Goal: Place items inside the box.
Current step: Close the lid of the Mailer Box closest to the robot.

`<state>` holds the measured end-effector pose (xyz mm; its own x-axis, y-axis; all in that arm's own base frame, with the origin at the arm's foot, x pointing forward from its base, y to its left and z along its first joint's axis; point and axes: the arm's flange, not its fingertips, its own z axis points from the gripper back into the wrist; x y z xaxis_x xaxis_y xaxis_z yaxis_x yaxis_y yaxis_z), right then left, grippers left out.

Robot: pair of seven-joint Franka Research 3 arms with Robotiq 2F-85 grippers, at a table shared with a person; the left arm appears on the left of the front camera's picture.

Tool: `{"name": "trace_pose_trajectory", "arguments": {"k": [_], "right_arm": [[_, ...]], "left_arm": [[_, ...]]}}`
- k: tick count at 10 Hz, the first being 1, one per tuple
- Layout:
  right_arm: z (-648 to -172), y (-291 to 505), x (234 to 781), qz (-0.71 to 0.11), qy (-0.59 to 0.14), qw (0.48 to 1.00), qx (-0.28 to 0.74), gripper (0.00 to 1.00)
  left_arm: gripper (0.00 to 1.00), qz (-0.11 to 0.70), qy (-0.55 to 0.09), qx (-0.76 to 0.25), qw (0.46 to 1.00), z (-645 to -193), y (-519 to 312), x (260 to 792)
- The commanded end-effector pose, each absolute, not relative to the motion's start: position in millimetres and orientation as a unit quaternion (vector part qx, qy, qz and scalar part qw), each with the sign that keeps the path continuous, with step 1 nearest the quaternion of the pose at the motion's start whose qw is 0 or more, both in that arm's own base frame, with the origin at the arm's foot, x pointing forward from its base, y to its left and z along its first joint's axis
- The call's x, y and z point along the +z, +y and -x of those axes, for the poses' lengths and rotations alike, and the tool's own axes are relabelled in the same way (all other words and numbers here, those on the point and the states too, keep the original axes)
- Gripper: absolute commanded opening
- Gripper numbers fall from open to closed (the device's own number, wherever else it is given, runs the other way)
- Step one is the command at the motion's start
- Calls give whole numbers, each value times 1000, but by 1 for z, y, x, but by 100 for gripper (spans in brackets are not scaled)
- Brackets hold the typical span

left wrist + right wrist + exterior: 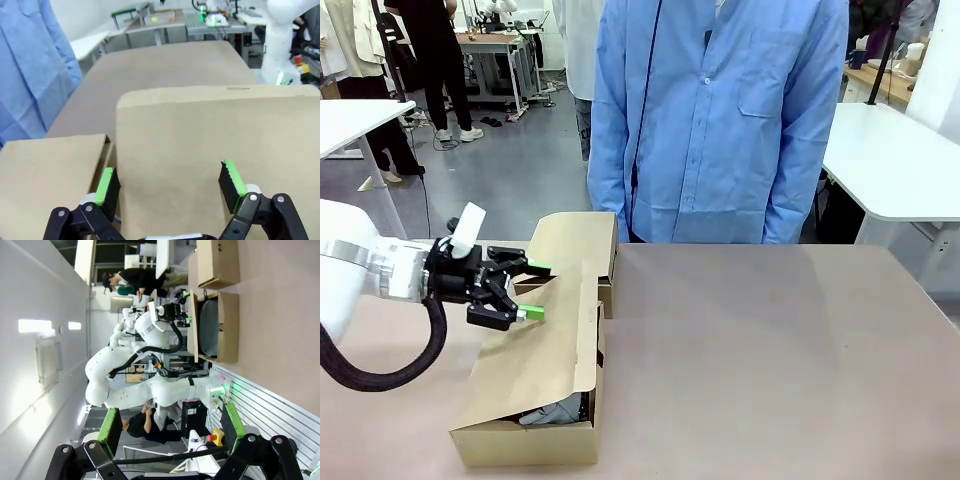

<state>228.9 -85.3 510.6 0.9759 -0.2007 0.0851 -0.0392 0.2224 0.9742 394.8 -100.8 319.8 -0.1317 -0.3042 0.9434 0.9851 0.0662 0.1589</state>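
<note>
A person in a light blue button-up shirt (720, 120) stands at the far edge of the brown table (770, 360); white tables (895, 160) stand behind.

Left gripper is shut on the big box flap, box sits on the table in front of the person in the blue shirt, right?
Not quite: the left gripper is open, its green pads spread apart over the flap, as the left wrist view shows. The rest stands: the box sits before the person.

Robotics lab: white worktables (895, 160), equipment benches (495, 42)
</note>
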Motion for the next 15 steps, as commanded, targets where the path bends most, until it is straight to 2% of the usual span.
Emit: {"name": "trace_pose_trajectory", "arguments": {"k": [1,2,5,10,12,15], "right_arm": [[-230,-83,516,-629,-91,770,-57,100],[-230,-83,516,-629,-91,770,-57,100],[-230,-83,516,-629,-91,770,-57,100],[-230,-83,516,-629,-91,770,-57,100],[-230,-83,516,-629,-91,770,-57,100],[-230,-83,516,-629,-91,770,-57,100]], "left_arm": [[100,363,-442,-603,557,-315,-104,302],[100,377,-424,-606,558,-312,-102,300],[100,390,-421,-613,544,-307,-95,302],[100,361,-381,-652,548,-309,-102,281],[100,371,-399,-636,546,-311,-97,290],[100,455,-439,-549,546,-319,-62,334]]}}
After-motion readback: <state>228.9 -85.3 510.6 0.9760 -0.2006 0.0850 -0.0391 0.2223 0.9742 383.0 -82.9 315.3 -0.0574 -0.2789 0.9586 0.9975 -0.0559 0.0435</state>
